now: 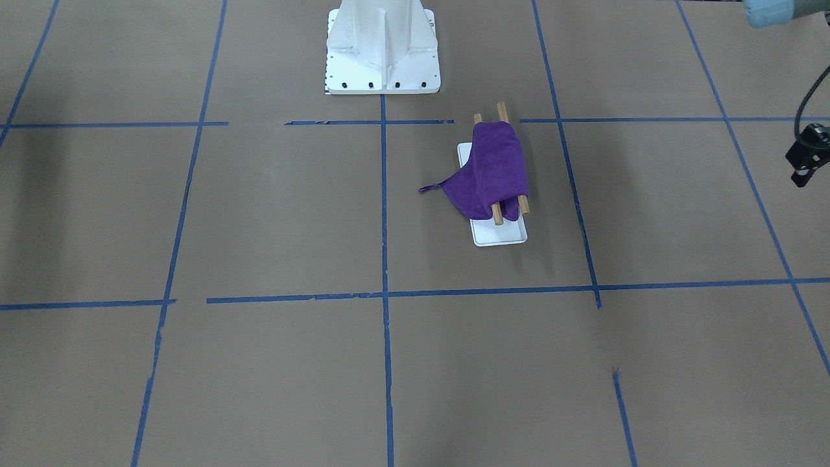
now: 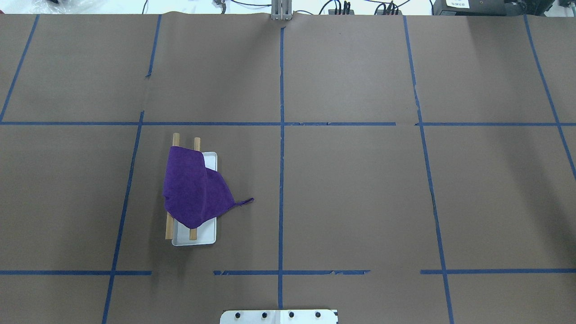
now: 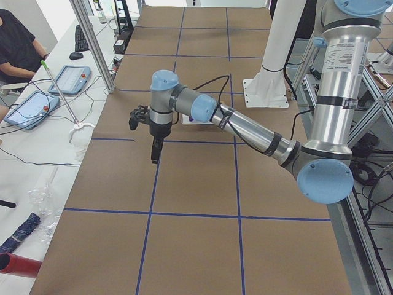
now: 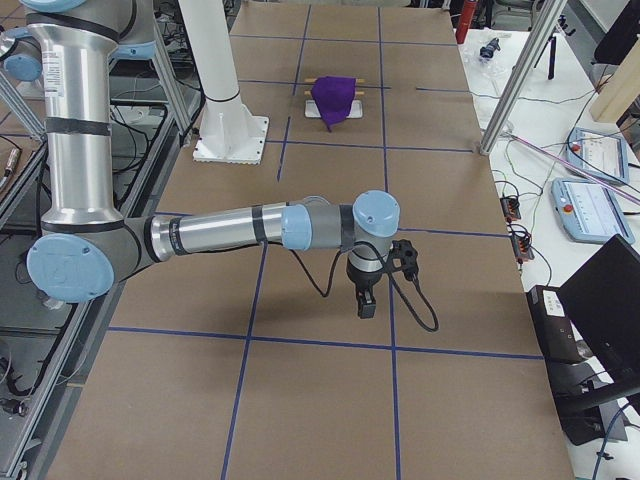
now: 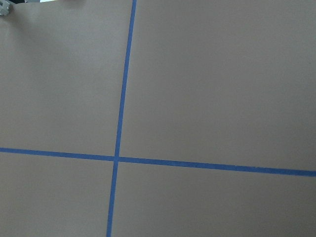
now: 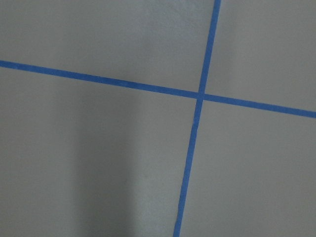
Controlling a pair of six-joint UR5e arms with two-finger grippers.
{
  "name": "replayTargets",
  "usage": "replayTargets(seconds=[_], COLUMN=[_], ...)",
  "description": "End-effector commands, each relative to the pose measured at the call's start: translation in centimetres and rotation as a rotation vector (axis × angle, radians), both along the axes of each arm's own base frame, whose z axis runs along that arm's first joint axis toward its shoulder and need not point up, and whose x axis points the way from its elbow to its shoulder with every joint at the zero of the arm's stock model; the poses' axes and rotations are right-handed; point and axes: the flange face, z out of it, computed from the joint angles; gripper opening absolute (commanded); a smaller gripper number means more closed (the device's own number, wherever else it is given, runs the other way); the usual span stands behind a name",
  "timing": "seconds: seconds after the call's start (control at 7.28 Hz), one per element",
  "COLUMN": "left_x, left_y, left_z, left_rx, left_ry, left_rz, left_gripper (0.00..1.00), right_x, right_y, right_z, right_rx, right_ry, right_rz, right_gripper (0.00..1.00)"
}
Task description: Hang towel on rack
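Hands sit out at the two ends of the worktop (image 4: pixel 320 400), so we take it from the robot's right end and work along. Nearest, the right hand (image 4: pixel 367 303) points straight down, hovering above the brown paper just beside a line of blue tape (image 6: pixel 200 96). Its wrist camera shows a tape crossing on that paper, and from this side angle I cannot tell whether its fingers are wide or narrow. Farther on, by the robot's edge, stands the white bolted pedestal (image 4: pixel 230 135). Past that, on the robot's left half, here is the rack (image 2: pixel 204 236), white base flat on the paper. The purple towel (image 2: pixel 193 189) is on it, draped across both wooden dowels (image 2: pixel 169 229) and covering their middle stretch, bare dowel ends poking out at both ends. One corner of the towel spills off the side toward the centre tape line and ends in a small loop (image 2: pixel 246 201) that reaches out beyond the base. Whether that loop touches the paper I cannot tell. Farthest along, at the left end, the left hand (image 3: pixel 156 152) hangs fingers-down above a tape line, well apart from the rack, and again the side angle does not show how far its fingers are spread.
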Motion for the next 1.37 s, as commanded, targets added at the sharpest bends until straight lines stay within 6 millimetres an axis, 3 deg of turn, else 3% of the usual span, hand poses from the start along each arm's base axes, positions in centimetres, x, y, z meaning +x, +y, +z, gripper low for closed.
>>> replayTargets(seconds=[0.0, 0.27, 0.55, 0.82, 1.24], left_x=[-4.5, -5.4, -5.6, -5.0, -6.1], left_y=[0.3, 1.9, 2.5, 2.8, 2.9], left_z=[9.8, 14.5, 16.2, 16.2, 15.9], left_rx=[-0.039, -0.032, -0.062, -0.084, -0.083], left_ry=[0.013, 0.077, 0.086, 0.177, 0.183], left_rz=[0.117, 0.176, 0.171, 0.167, 0.142], left_gripper=[1.00, 1.00, 1.00, 1.00, 1.00], right_x=[1.2, 2.2, 2.4, 2.3, 2.1], right_y=[1.4, 1.6, 1.4, 1.0, 0.9], right_z=[2.9, 4.4, 3.8, 3.3, 2.2], right_rx=[-0.058, -0.090, -0.087, -0.080, -0.074], right_ry=[-0.001, -0.047, -0.050, -0.060, -0.086], right_rz=[0.022, 0.047, 0.059, 0.061, 0.070], right_gripper=[1.00, 1.00, 1.00, 1.00, 1.00])
